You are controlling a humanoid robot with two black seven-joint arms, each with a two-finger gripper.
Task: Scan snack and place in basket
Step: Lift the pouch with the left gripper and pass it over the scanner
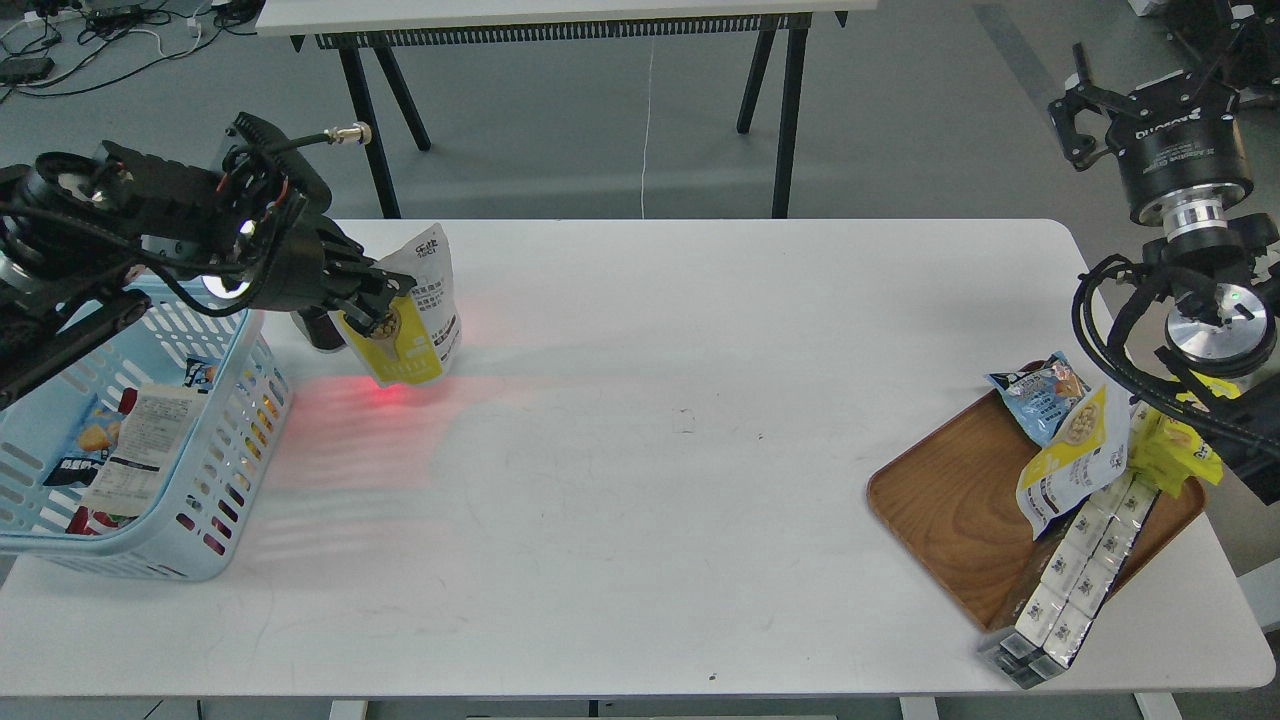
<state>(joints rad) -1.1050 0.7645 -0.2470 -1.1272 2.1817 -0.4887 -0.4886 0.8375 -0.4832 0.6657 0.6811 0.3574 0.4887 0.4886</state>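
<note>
My left gripper is shut on the snack, a white-and-yellow pouch held upright just above the table, right of the light blue basket. Red scanner light falls on the pouch's bottom and on the table under it. A second pouch of the same kind lies on the brown wooden tray at the right. My right gripper is raised at the far right above the table's edge, open and empty.
The basket holds several packets and a paper slip. A dark scanner stands behind the held pouch. The tray also carries a light blue packet, a bright yellow packet and a row of white cartons. A black-legged table stands behind.
</note>
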